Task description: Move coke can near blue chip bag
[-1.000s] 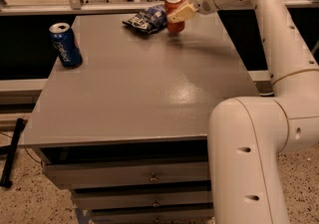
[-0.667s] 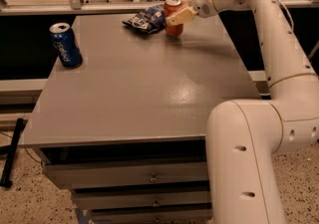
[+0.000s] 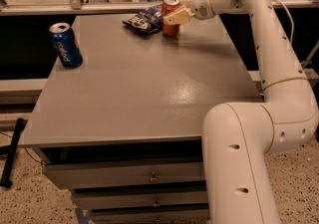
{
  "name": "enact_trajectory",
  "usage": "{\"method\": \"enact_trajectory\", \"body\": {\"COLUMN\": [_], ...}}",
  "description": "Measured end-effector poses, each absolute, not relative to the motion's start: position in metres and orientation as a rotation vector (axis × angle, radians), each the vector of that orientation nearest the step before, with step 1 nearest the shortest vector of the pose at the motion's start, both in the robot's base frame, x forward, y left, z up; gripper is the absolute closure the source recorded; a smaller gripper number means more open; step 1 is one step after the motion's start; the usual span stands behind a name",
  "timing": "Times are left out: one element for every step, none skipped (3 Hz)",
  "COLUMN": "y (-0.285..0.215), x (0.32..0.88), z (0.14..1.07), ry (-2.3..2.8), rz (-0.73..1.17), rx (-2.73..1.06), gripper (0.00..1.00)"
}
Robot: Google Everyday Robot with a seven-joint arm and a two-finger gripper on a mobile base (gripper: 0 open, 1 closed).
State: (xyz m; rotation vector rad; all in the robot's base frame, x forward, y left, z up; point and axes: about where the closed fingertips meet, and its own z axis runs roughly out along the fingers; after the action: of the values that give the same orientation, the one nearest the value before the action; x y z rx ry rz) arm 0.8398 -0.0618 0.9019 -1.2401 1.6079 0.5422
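The red coke can [image 3: 169, 19] stands upright at the far edge of the grey table [image 3: 149, 93], its base on or just above the surface. Right beside it on the left, touching or nearly touching, lies the flat dark blue chip bag [image 3: 143, 19]. My gripper [image 3: 178, 15] reaches in from the right and is opening at the coke can, with one tan finger [image 3: 179, 17] across the can's right side. The other finger is hidden behind the can.
A blue Pepsi can [image 3: 66, 45] stands upright near the table's left edge. My white arm [image 3: 269, 44] arcs over the table's right side. Drawers [image 3: 149, 178] sit below the front edge. A rail and office chairs lie behind the table.
The coke can has moved slightly left, closer to the blue chip bag. The Pepsi can and the bag have not moved.
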Motion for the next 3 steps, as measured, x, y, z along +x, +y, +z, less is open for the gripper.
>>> {"method": "enact_trajectory", "body": {"y": [-0.0613, -0.0628, -0.0706], "x": [0.8395, 0.839, 0.8361], "z": [0.9001, 0.899, 0.9034], "ry": [1.609, 1.612, 1.607], "rz": [0.554, 0.561, 0.562], "rx": [-1.237, -1.232, -1.224], "gripper": [0.13, 0.0, 0.0]}}
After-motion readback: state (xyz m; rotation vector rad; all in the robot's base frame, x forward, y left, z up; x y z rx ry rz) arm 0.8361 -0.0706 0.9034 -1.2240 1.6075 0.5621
